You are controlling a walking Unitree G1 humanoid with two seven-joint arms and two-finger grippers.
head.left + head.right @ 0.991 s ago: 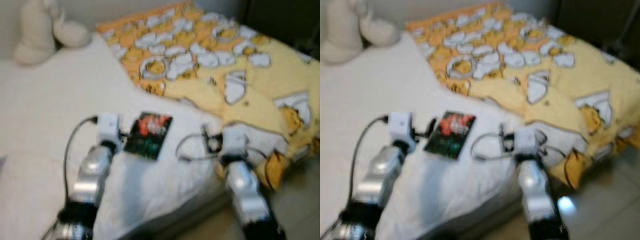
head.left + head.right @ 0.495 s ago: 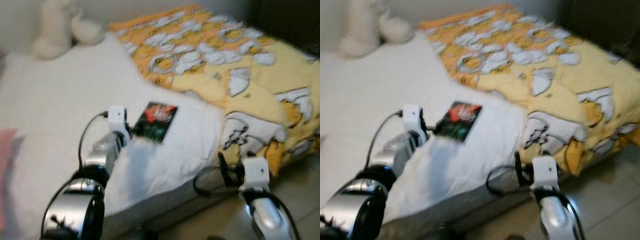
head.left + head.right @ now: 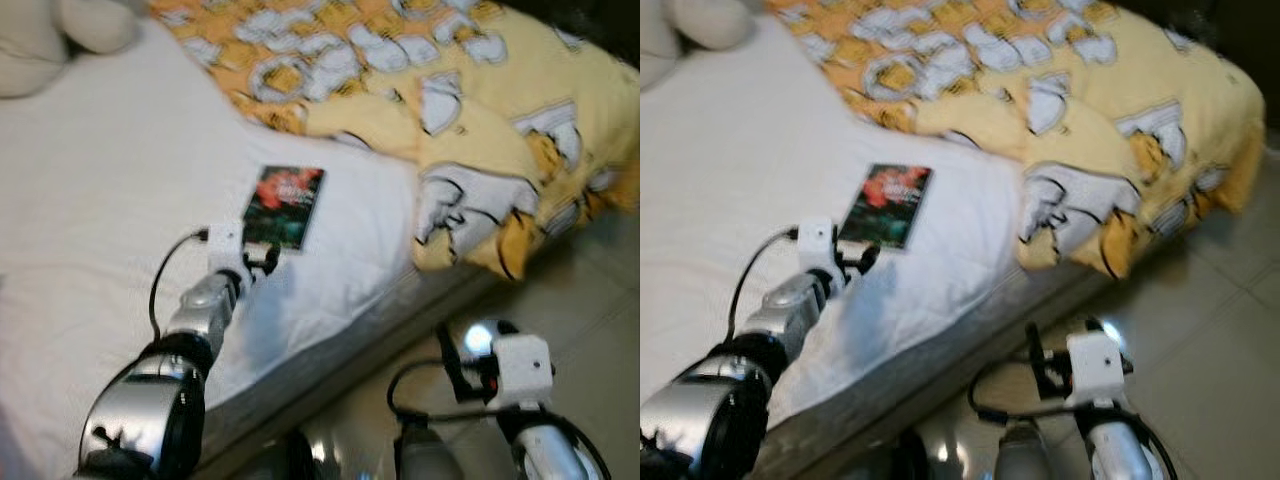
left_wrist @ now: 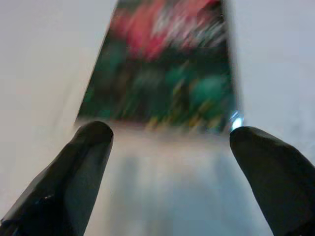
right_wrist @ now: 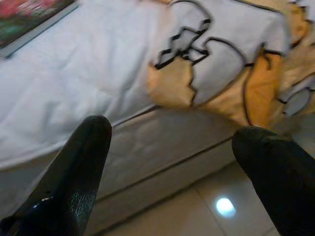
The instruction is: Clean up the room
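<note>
Room tidy barely begun — the book is not yet picked up

The book (image 3: 284,206), with its red-and-green cover, lies flat on the white sheet of the bed (image 3: 90,190), and everything else is placed from it: the left tool (image 4: 165,135) sits just short of the book's near edge, fingers spread wide to either side and touching nothing; the rumpled yellow patterned blanket (image 3: 470,110) is heaped beyond the book towards the bed's far corner, spilling over the edge; a pale soft toy (image 3: 50,30) rests well away from the book, at the head end. The right tool (image 5: 172,142) hangs low over the tiled floor (image 3: 1200,330) beside the bed (fingers apart, holding nothing). By my reading nothing has been put away — the book waits to be gripped and the blanket wants straightening.
</note>
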